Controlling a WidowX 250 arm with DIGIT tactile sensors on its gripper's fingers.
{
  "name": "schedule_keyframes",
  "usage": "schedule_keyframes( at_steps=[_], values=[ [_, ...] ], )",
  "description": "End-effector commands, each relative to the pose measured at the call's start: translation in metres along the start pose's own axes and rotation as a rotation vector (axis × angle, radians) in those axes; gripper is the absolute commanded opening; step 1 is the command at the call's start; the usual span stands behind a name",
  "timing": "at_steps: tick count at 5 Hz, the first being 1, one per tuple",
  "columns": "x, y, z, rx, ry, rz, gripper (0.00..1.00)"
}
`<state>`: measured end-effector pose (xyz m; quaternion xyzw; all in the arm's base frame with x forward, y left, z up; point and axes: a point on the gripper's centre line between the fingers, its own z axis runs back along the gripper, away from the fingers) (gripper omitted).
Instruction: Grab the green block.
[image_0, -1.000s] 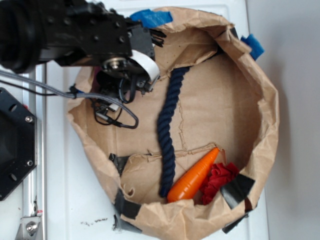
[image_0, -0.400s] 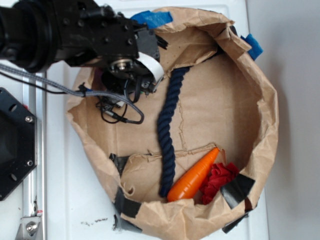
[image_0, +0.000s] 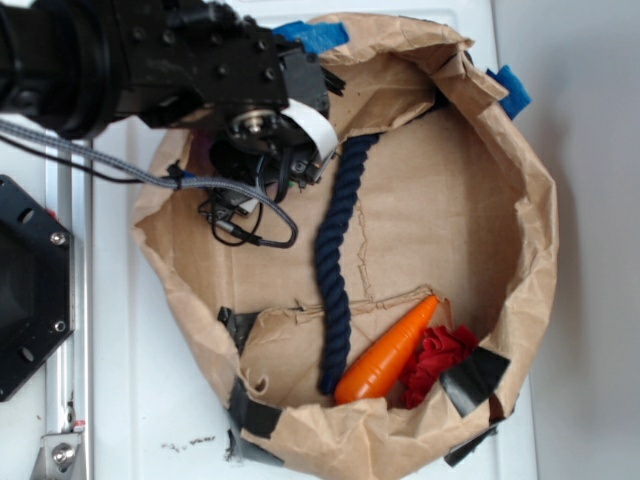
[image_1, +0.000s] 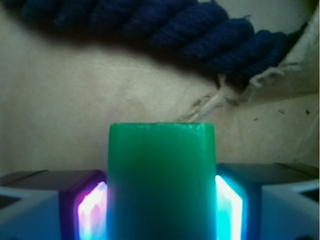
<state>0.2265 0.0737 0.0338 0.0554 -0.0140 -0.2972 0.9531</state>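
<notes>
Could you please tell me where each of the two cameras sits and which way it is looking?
Exterior: overhead, looking down on the paper bag, rope, carrot; the black arm shows at upper left.
Wrist: on the end effector, looking past its fingers clamping the green block.
Shared: the rope.

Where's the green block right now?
In the wrist view the green block sits between the gripper fingers, both pads against its sides, with the navy rope just beyond. The exterior view hides it under the arm.
</notes>
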Motion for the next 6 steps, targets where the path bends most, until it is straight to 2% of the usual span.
schedule_keyframes(
  at_steps=[1, 2, 3, 4, 5, 6],
  values=[
    [0.050, 0.006, 0.102, 0.065, -0.175, 0.269, 0.00],
    [0.055, 0.002, 0.133, 0.048, -0.179, 0.435, 0.00],
    [0.048, 0.000, 0.157, 0.086, -0.228, 0.689, 0.00],
    [0.045, -0.006, 0.170, 0.151, -0.252, 0.775, 0.00],
    [0.042, -0.010, 0.176, 0.156, -0.272, 0.764, 0.00],
    [0.042, -0.009, 0.175, 0.129, -0.276, 0.757, 0.00]
  ],
)
